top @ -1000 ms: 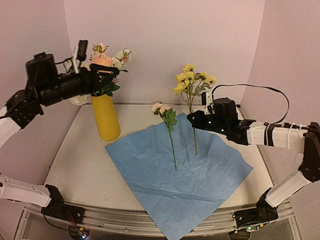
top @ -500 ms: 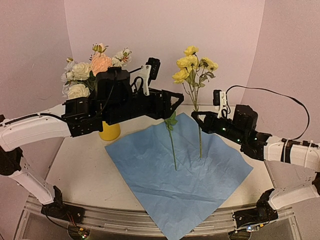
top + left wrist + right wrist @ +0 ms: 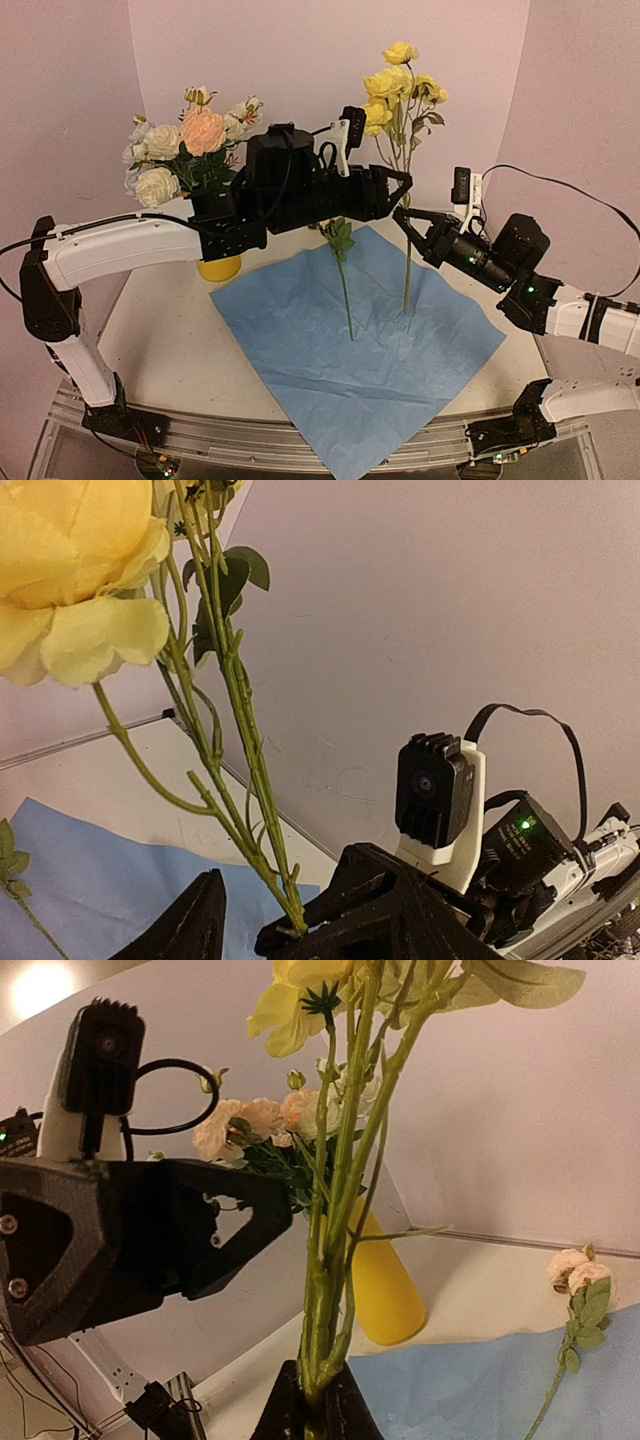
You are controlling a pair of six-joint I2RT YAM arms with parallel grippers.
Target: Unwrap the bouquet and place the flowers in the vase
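The blue wrapping paper (image 3: 370,350) lies opened flat on the table. The yellow vase (image 3: 219,268) stands off its 10 o'clock corner, mostly hidden behind the left arm and already crowded with white and peach blooms (image 3: 185,140). The spray of yellow roses (image 3: 400,85) stands upright over the paper's 1 o'clock side, its stems pinched low in the right gripper (image 3: 408,225). The left gripper (image 3: 397,190) sits at 9 o'clock of those stems, jaws apart and empty. A handover looks due, and closing off-centre could catch only one stem or bend it. A pale pink rose (image 3: 345,290) lies on the paper, its bloom covered by the left arm.
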